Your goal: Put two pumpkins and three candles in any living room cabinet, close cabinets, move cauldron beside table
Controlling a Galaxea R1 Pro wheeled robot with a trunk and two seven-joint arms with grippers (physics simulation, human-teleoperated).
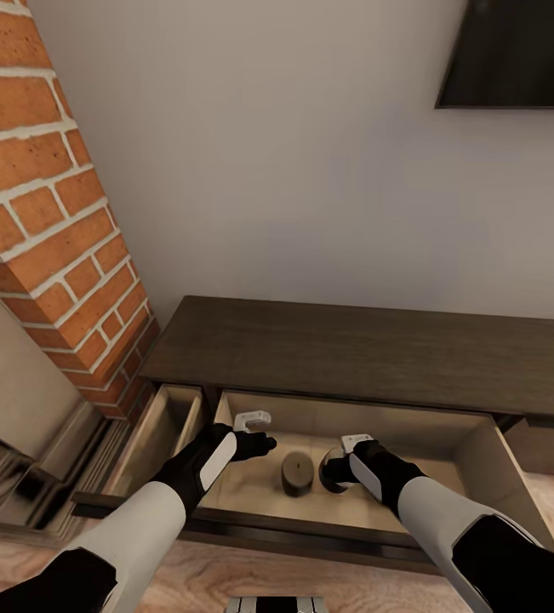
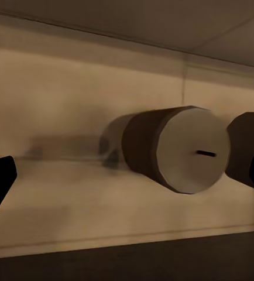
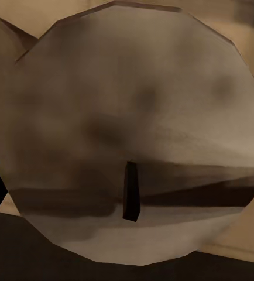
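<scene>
Both arms reach into the open cabinet [image 1: 345, 349] drawer. The right end effector [image 1: 334, 473] is clamped on a candle [image 3: 133, 134]. The left end effector [image 1: 264, 443] hangs with fingers spread beside a second candle [image 1: 297, 473] standing upright.

Dark, matt wood on the cabinet [image 1: 353, 349], pale smooth wood inside its drawer [image 1: 447, 451]. Dull, waxy grey-brown on the candle [image 1: 297, 473]. Rough red brick [image 1: 47, 230]. Smooth matt wall [image 1: 268, 153].

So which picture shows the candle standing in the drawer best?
The head view: the whole candle stands upright in the open drawer, between both grippers. The left wrist view shows its flat top and side closer. The right wrist view shows another candle up close.
</scene>
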